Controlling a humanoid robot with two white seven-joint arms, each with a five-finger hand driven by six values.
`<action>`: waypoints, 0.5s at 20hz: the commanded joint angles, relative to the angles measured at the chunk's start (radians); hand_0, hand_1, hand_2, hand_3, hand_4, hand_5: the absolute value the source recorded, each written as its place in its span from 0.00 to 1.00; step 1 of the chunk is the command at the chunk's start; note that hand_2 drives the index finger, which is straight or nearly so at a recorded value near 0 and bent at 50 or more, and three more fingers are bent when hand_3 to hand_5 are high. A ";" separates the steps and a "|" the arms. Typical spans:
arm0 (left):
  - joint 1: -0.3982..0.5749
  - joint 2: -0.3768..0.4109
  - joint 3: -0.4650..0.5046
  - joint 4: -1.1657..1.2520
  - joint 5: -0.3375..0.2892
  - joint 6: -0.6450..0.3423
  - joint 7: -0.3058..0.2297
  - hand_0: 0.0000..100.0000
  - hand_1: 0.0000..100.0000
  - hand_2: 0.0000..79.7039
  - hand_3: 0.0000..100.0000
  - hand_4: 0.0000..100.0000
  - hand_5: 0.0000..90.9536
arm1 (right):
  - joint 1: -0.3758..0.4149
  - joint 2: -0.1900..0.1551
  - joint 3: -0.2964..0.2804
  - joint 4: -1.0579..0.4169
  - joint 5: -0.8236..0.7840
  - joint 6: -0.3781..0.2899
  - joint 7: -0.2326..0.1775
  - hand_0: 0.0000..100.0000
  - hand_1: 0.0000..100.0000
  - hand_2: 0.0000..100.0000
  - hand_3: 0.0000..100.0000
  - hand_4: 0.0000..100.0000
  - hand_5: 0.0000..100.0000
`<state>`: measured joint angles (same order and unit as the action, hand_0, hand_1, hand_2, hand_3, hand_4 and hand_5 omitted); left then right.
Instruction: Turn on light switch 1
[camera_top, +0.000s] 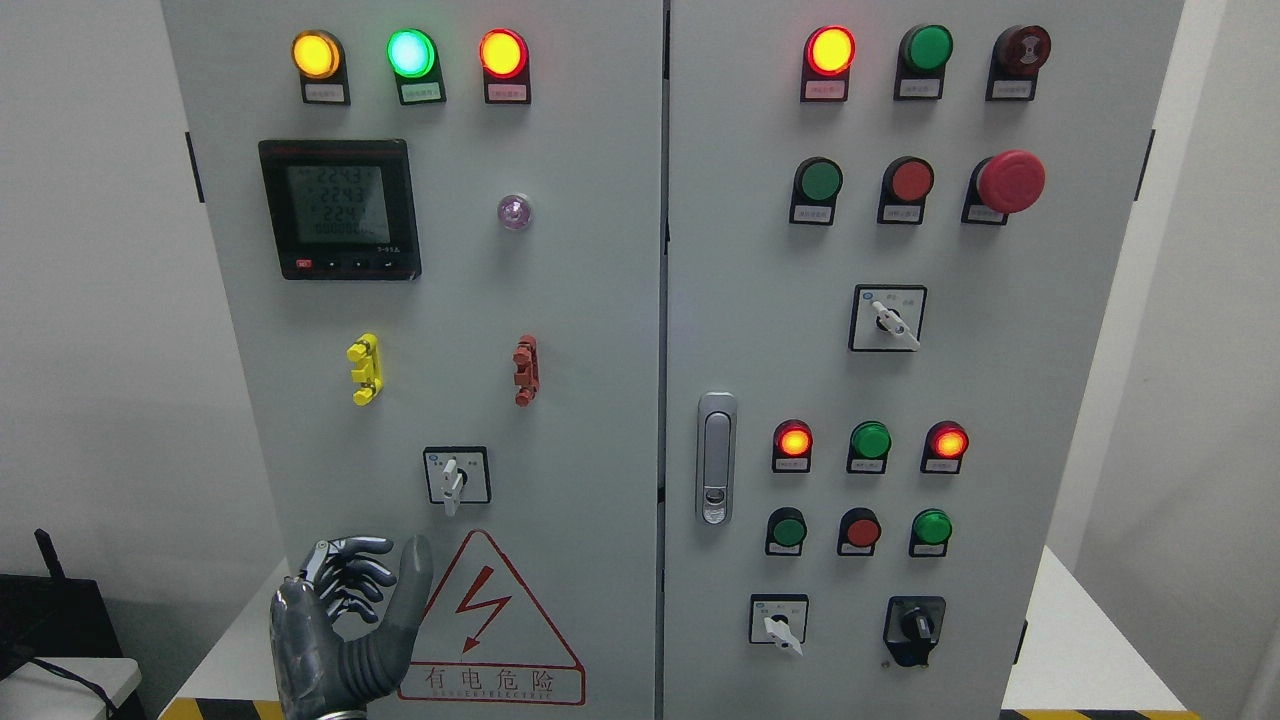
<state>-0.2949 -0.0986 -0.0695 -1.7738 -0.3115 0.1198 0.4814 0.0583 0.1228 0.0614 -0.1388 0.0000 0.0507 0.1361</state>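
Left robot hand (345, 620) raised low before grey metal cabinet (560, 300), fingers curled, thumb up, holding nothing — white rotary switch (456, 477) just above, untouched

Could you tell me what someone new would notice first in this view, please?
Probably the big red mushroom button at the upper right of the grey cabinet, and the row of lit amber, green and red lamps along its upper left. Next, the left hand raised at lower left, beside the red lightning warning triangle.
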 joint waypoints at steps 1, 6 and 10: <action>-0.018 -0.004 -0.041 -0.003 -0.001 0.017 0.006 0.14 0.50 0.65 0.75 0.82 0.89 | 0.000 0.000 0.000 0.001 -0.017 0.000 0.000 0.12 0.39 0.00 0.00 0.00 0.00; -0.032 -0.006 -0.042 -0.001 0.000 0.020 0.006 0.17 0.49 0.66 0.75 0.82 0.89 | 0.000 0.000 0.000 -0.001 -0.018 0.000 0.002 0.12 0.39 0.00 0.00 0.00 0.00; -0.041 -0.007 -0.042 -0.001 -0.001 0.052 0.006 0.18 0.48 0.66 0.75 0.82 0.89 | 0.000 0.000 0.000 0.001 -0.018 0.000 0.002 0.12 0.39 0.00 0.00 0.00 0.00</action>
<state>-0.3214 -0.1021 -0.0945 -1.7745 -0.3124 0.1563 0.4878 0.0583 0.1228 0.0614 -0.1387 0.0000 0.0507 0.1363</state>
